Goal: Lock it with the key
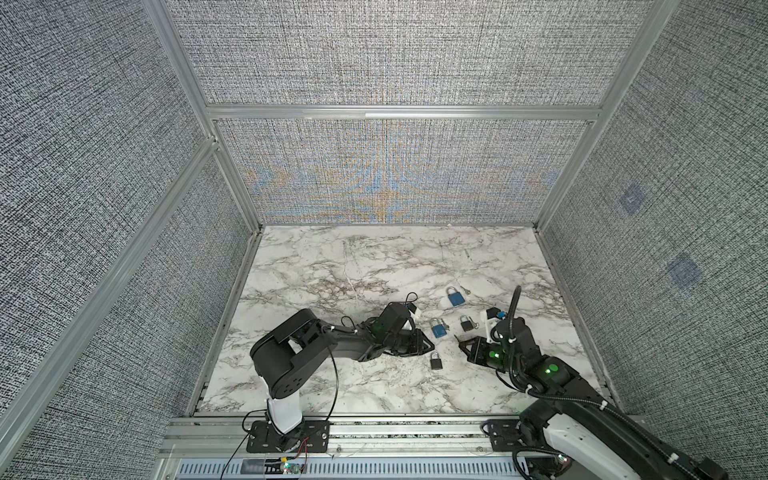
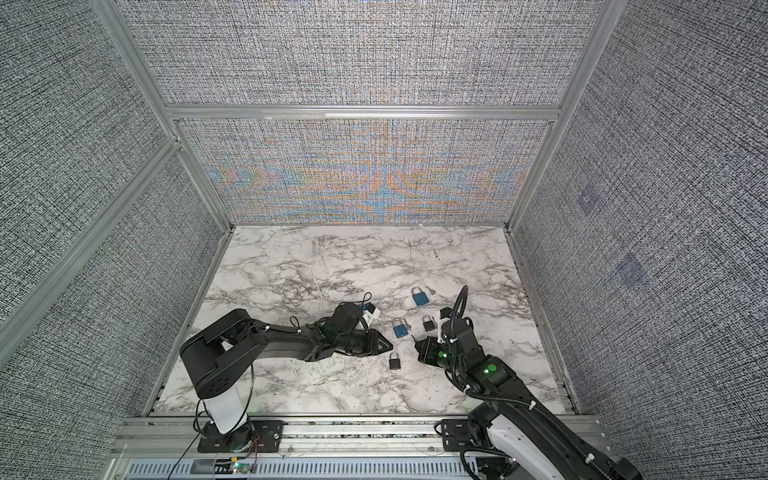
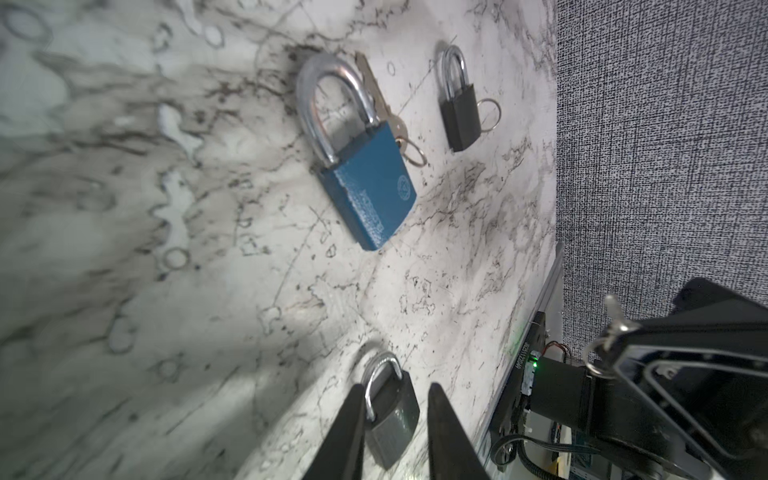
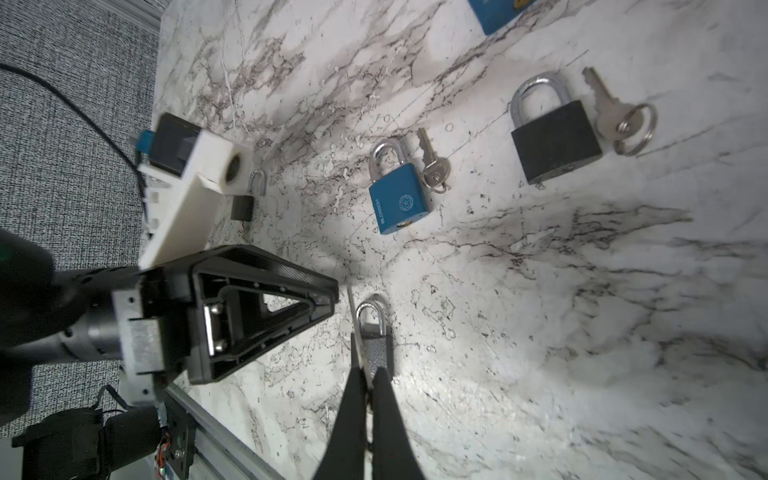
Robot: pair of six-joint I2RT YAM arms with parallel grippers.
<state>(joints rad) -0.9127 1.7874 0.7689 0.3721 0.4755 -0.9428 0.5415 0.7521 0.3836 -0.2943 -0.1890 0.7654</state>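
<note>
A small black padlock [image 1: 435, 361] [image 3: 390, 424] lies flat on the marble table [image 1: 332, 270], near the front middle. My left gripper [image 3: 392, 401] hovers low over it, open, one finger on each side of the padlock and gripping nothing. My right gripper [image 4: 370, 376] [image 1: 460, 342] is just right of the padlock and points at it. It is shut on a silver key [image 3: 616, 326] with a ring, whose tip reaches towards the padlock's shackle [image 4: 368, 309]. I cannot tell whether the shackle is latched.
Behind the grippers lie a small blue padlock [image 1: 437, 329] with its key [image 4: 434, 170], a black padlock [image 1: 466, 323] with a ringed key [image 4: 615, 118], and a larger blue padlock [image 1: 455, 296]. One more small black padlock [image 4: 243, 203] sits under the left wrist camera. Fabric walls enclose the table.
</note>
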